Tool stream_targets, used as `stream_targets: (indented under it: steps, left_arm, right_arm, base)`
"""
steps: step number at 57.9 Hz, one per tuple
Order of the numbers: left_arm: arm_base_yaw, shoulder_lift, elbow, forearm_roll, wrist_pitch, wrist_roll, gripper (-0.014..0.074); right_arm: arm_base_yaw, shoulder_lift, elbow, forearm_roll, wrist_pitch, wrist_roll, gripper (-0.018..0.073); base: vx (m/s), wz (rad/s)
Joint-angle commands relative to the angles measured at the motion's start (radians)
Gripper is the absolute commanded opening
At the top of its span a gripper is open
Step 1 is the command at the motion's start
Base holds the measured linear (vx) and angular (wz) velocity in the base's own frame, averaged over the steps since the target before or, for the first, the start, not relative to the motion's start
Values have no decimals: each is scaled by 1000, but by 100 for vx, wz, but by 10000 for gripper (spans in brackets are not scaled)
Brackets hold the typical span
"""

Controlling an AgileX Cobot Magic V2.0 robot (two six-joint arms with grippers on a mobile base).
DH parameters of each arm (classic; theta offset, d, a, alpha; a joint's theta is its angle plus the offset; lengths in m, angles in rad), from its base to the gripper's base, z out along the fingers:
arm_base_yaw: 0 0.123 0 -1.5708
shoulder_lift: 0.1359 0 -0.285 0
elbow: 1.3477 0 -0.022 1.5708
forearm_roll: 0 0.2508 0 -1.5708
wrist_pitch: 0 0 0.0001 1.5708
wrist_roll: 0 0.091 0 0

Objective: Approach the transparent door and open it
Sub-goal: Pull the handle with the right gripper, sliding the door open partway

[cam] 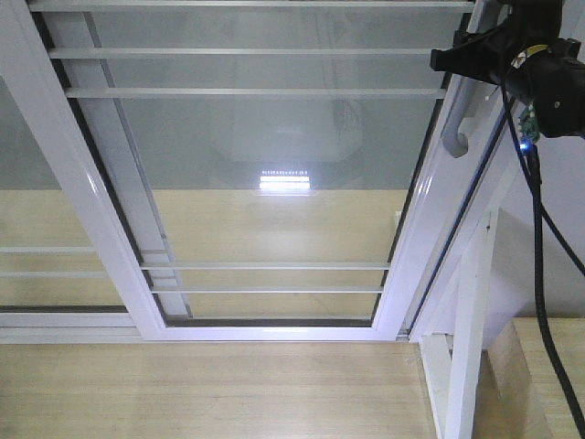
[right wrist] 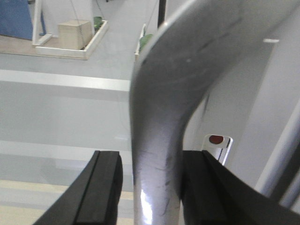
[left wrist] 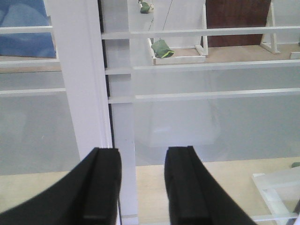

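The transparent door (cam: 274, 137) fills the front view: clear glass in a white frame with thin white bars. Its curved grey handle (cam: 454, 128) is on the right stile. My right gripper (cam: 457, 59) is up at the handle. In the right wrist view the handle (right wrist: 187, 61) stands between the right gripper's (right wrist: 152, 159) fingers; the right finger touches it and a gap shows on the left, so the gripper is open. A lock plate (right wrist: 216, 140) with a red dot sits beside it. My left gripper (left wrist: 142, 154) is open and empty, facing a white frame upright (left wrist: 77, 79).
A second white-framed glass panel (cam: 37, 229) overlaps on the left. A white stand (cam: 471, 320) and a wooden box (cam: 539, 384) are at the lower right. Wood floor (cam: 201, 384) runs to the door track. Beyond the glass lie white trays with green items (left wrist: 161, 48).
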Motion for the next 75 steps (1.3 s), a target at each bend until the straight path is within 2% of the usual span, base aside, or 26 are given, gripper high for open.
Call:
stream_targets:
  steps: [1, 21, 41, 52, 66, 75]
  left_arm:
    - [-4, 3, -35, -2, -80, -7, 381]
    - [-4, 3, -35, -2, -80, -7, 381]
    - [-4, 3, -35, -2, -80, -7, 381]
    - [-4, 3, -35, -2, -80, -7, 381]
    - [-4, 3, -35, -2, -79, -5, 381]
    - [-4, 4, -35, -2, -80, -6, 381]
  right_arm:
    - [69, -48, -34, -40, -71, -2, 355]
    - [180, -46, -34, -30, -124, 11, 355]
    - [226, -53, -33, -27, -127, 34, 355]
    - [225, -171, -16, -27, 33, 43, 355]
    - [224, -450, 230, -33, 81, 43, 355]
    - [224, -710, 432, -33, 189, 43, 355]
  base:
    - [0, 0]
    - [0, 0]
    - [0, 0]
    - [0, 0]
    - [0, 0]
    - [0, 0]
